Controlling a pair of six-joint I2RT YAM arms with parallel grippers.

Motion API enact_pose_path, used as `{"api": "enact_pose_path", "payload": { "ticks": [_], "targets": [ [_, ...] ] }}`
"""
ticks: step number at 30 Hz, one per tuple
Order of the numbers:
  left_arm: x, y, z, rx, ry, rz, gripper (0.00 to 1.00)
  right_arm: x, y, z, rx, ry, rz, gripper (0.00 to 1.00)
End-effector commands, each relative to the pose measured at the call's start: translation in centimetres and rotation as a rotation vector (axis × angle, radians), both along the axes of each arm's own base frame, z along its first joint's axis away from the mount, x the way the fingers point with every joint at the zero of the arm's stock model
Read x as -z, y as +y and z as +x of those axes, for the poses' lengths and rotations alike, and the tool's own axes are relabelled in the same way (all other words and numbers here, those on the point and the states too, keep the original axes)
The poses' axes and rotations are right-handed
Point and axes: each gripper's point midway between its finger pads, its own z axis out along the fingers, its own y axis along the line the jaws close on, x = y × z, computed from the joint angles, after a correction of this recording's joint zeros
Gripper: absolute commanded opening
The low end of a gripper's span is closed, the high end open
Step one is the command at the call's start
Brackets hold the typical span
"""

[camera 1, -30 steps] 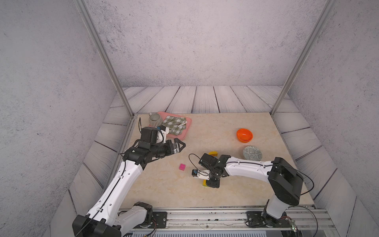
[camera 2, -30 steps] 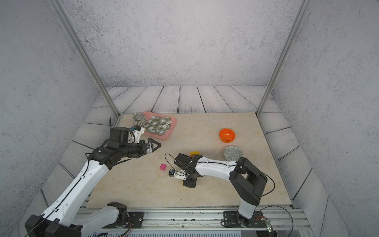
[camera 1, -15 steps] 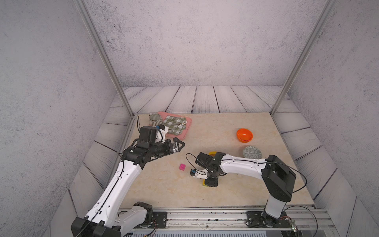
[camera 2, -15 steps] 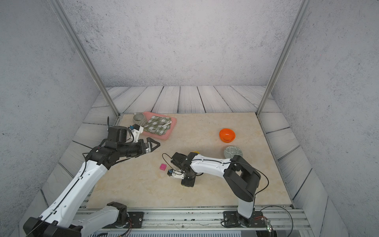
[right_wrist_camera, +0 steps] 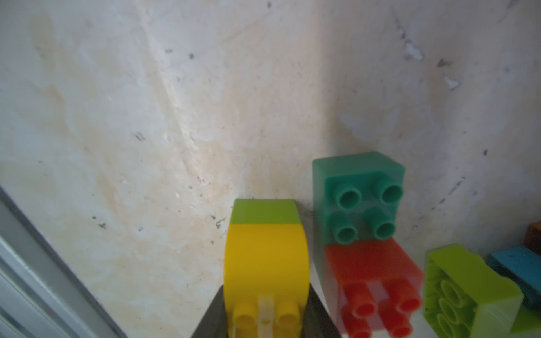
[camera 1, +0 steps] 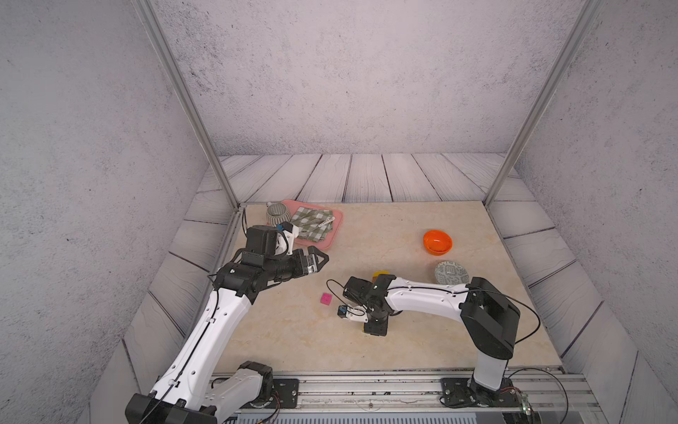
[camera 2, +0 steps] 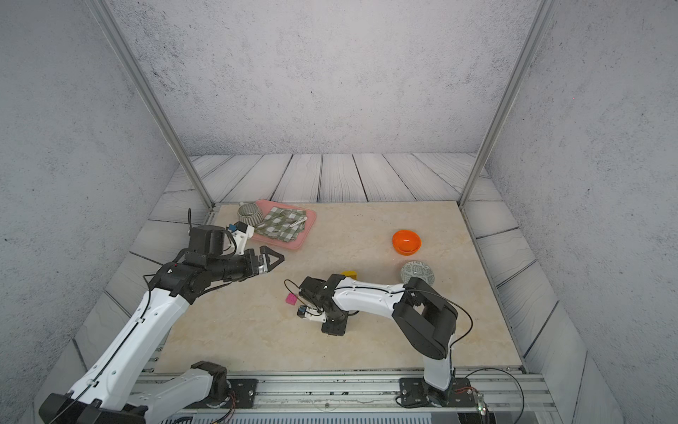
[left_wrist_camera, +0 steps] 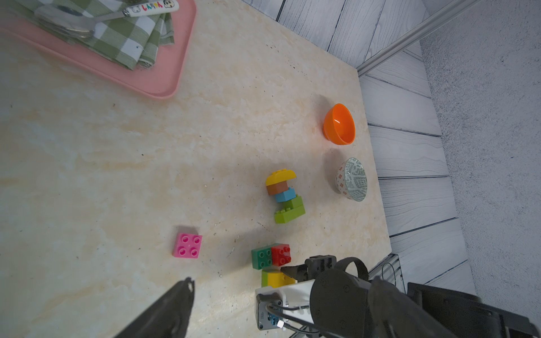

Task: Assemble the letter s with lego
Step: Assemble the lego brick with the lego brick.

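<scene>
Standing at the rail side, I see nearest the right gripper [camera 1: 374, 328], pointing down to the marble table [camera 1: 293, 345]. Both top views hide what it has, because the wrist covers it. The right wrist view shows its jaws closed on a yellow brick with a lime layer [right_wrist_camera: 266, 254]. Whether this piece touches the table I cannot tell.

Just beside it lie a dark green brick [right_wrist_camera: 357, 187] and a red brick [right_wrist_camera: 371, 269], touching each other; only the wrist views show them. A little further, alone, is a pink brick [camera 1: 325, 299], seen in both top views.

Behind the right arm a stack [left_wrist_camera: 285, 199] of yellow, brown, blue and lime lies on its side. The left wrist view shows all of it, a top view only its yellow end.

The left gripper [camera 1: 317, 258] hangs above the table with jaws wide apart, well apart from all bricks.

Farther stand a patterned bowl [camera 1: 451, 272] and an orange bowl [camera 1: 437, 241], and farthest a pink tray [camera 1: 336, 225] with a checked cloth [camera 1: 312, 224].
</scene>
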Motion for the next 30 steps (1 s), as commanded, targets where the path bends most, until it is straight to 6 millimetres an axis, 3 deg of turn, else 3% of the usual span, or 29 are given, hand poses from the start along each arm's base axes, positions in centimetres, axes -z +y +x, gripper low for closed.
{"api": "enact_pose_path", "payload": {
  "ticks": [1, 9, 20, 30],
  "targets": [
    [-1.4, 0.3, -0.1, 0.001, -0.042, 0.002, 0.99, 4.5, -5.0, -2.2, -0.010, 0.105, -0.227, 0.00],
    [-1.5, 0.3, -0.2, 0.000, -0.036, -0.007, 0.99, 3.7, -3.7, -4.2, -0.042, 0.243, -0.177, 0.00],
    [-2.0, 0.5, -0.8, -0.011, -0.040, -0.012, 0.99, 1.6, -5.6, -4.0, -0.023, 0.181, -0.216, 0.00],
    [-1.8, 0.6, -0.9, -0.014, -0.036, -0.006, 0.99, 3.7, -5.9, -4.3, -0.016, 0.232, -0.313, 0.00]
  ]
}}
